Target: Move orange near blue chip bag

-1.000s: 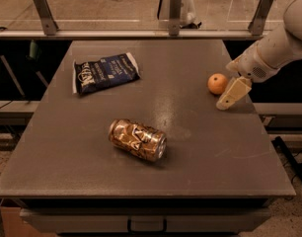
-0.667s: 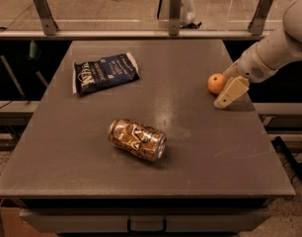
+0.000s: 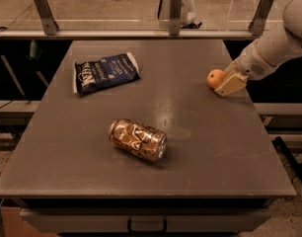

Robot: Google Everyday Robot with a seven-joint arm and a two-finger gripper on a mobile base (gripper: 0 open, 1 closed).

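Spreading across most of the scene, a flat dark grey desk [image 3: 215, 152] carries three things and the robot's cream-coloured gripper [image 3: 227, 85], which sits low over the desk's far right part, close to its right edge. A white robot arm [image 3: 274, 43] slants down to the gripper from the upper right. A flat, crinkly navy-blue chip bag [image 3: 105, 72] with white lettering lies far to the gripper's left, well apart from it, toward the back of the desk. A brown-gold patterned metal drink can [image 3: 137, 140] lies on its side, left of the gripper and nearer the front edge, also well apart. A small round orange fruit [image 3: 215, 77] rests on the desk touching the gripper's left side; whether the gripper is closed on it or merely beside it cannot be told.
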